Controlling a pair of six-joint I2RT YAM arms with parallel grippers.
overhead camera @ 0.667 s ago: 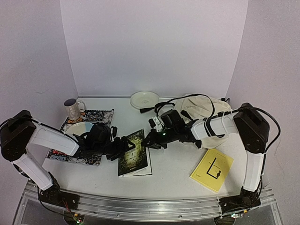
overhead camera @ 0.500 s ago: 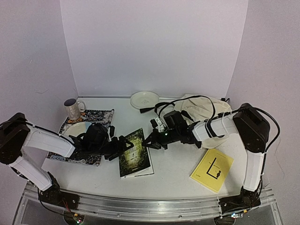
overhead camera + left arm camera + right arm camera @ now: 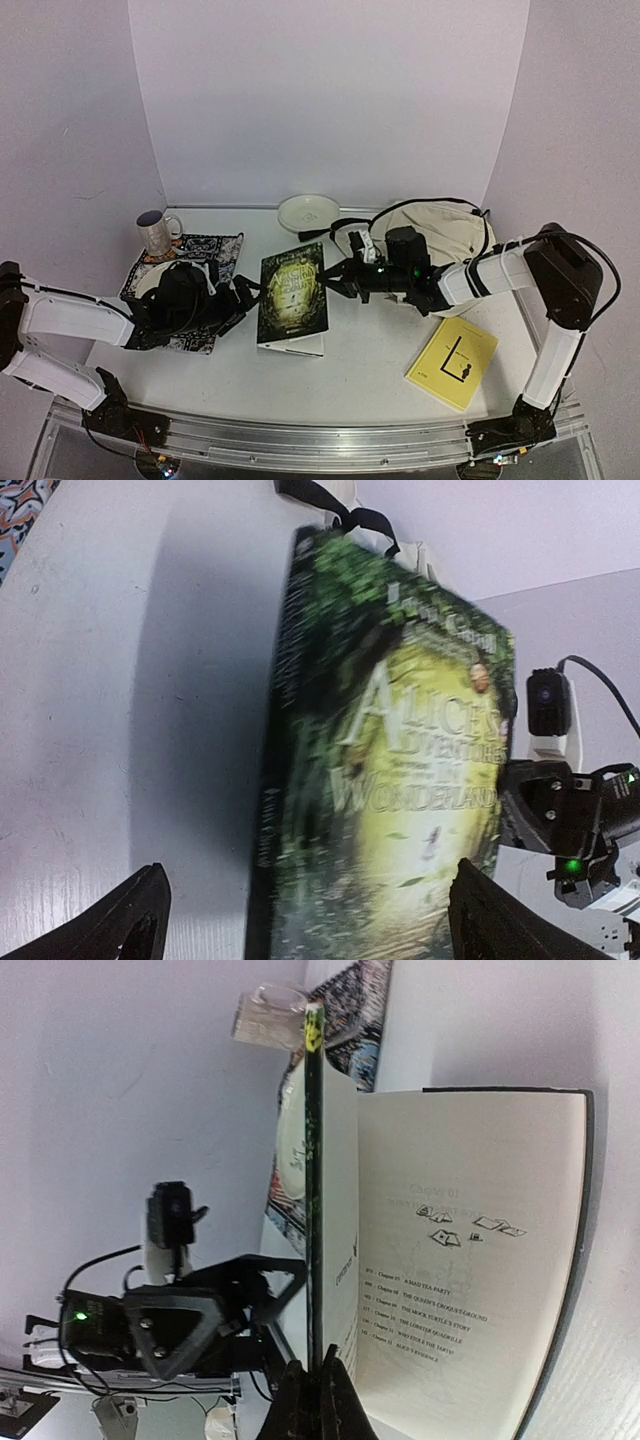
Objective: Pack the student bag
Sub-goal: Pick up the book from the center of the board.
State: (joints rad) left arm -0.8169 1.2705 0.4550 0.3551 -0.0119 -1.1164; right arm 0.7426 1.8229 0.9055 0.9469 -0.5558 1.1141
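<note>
1. Pale lilac walls close in a white worktop (image 3: 370, 375). Compared with the earlier overhead pictures, the green book (image 3: 292, 295) has left its flat spot low in the middle. It now sits higher in the frame with its front cover raised.
2. We see the right end effector (image 3: 335, 282) pressed together on the free edge of that cover. Its wrist view shows the cover edge-on between the fingertips, with the contents page bare beside it.
3. Our left end effector (image 3: 243, 297) has drawn back toward the left of the frame. Its fingers are spread and clear of the book, holding nothing.
4. We judge that the book has passed to the right arm alone, and only by its cover. The pages still rest on the worktop, so the grip looks frail. Packing has hardly begun.
5. The student bag (image 3: 445, 225) lies slumped at the upper right of the overhead view, behind the right arm. It is soft cream cloth crossed by black straps. We cannot tell whether its mouth stands open. A yellow book (image 3: 452, 362) lies at the lower right, apart from it.
</note>
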